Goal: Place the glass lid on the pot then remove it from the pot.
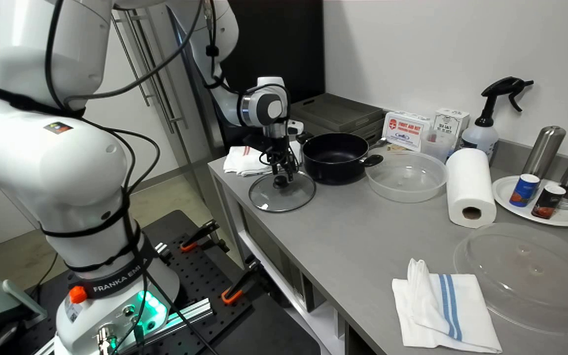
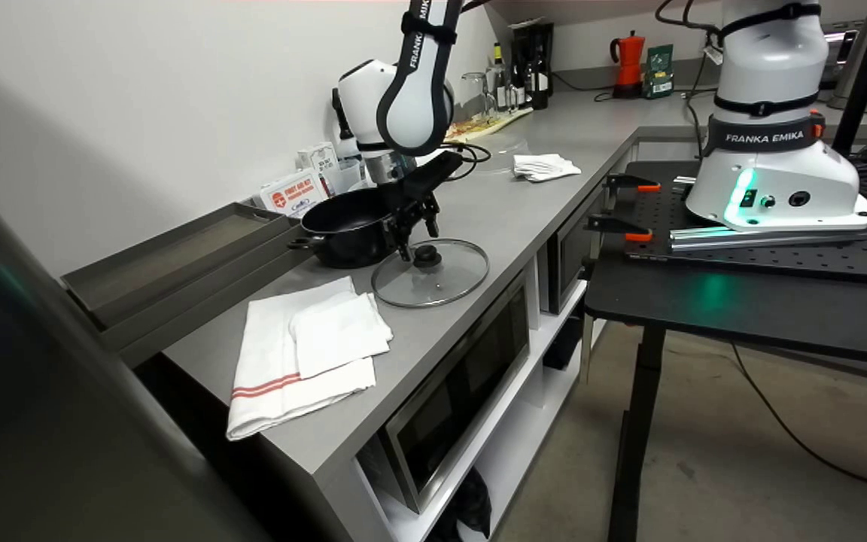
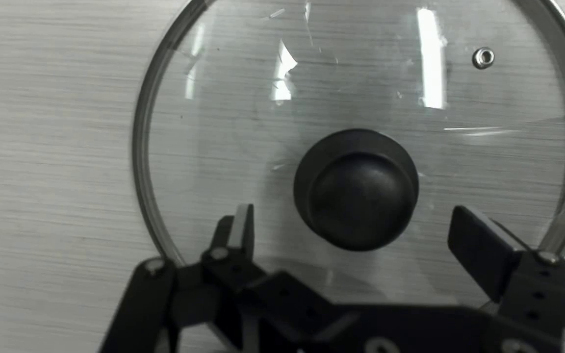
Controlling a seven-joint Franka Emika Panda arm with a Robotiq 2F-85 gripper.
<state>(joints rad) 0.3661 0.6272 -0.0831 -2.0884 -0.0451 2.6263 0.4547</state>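
The glass lid (image 1: pixel 284 198) lies flat on the grey counter, close beside the black pot (image 1: pixel 336 165), in both exterior views. Its dark round knob (image 3: pixel 361 196) points up in the wrist view, and a metal rim circles the clear glass. With no lid on it, the pot shows its bare dark inside. My gripper (image 3: pixel 352 213) is low over the lid, jaws wide apart. One finger (image 3: pixel 247 228) stands to each side of the knob, with a visible gap at both. Whether lid and pot touch is hard to tell.
Behind the pot are stacked grey trays (image 1: pixel 343 109). A clear bowl (image 1: pixel 405 180) sits against the pot's handle side, then a paper roll (image 1: pixel 469 185). A white towel (image 2: pixel 336 331) lies near the lid. The counter's front edge runs close to the lid.
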